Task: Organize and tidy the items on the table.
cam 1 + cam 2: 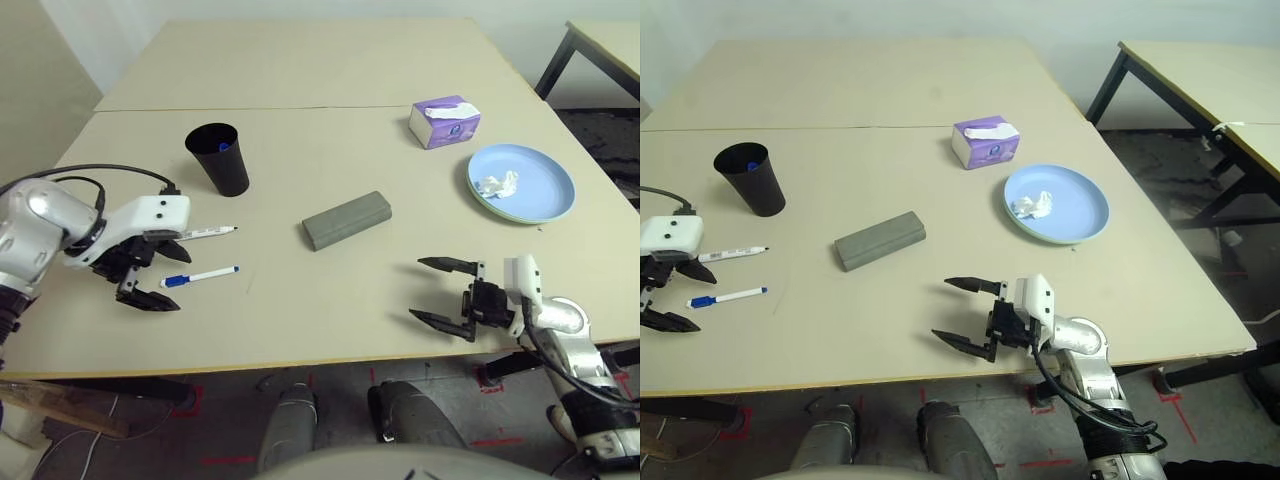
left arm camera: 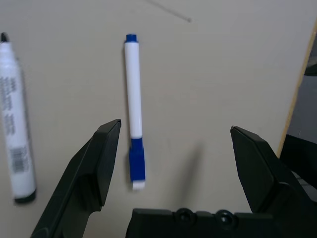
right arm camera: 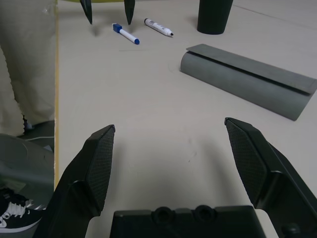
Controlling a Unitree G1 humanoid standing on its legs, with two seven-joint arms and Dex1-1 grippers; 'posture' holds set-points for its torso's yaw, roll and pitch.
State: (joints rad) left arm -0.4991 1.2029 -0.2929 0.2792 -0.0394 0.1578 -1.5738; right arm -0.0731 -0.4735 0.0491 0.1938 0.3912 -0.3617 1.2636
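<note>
- The room is bright, with soft, even light.
- Shadows on the table (image 1: 300,310) are small and faint.
- In the left wrist view, the pens (image 2: 133,109) look blurry.

On the table (image 1: 330,90), the cup (image 1: 219,158) stands at the left, behind the 2 markers (image 1: 207,234). These lie side by side, near each other but apart, one (image 1: 201,276) closer to the front edge. The case (image 1: 346,220) lies in the middle, right of the markers. The tissue box (image 1: 444,121) is behind and right of the case. The plate (image 1: 521,184) is at the far right, in front of the box, with a tissue (image 1: 497,184) on it.
</note>
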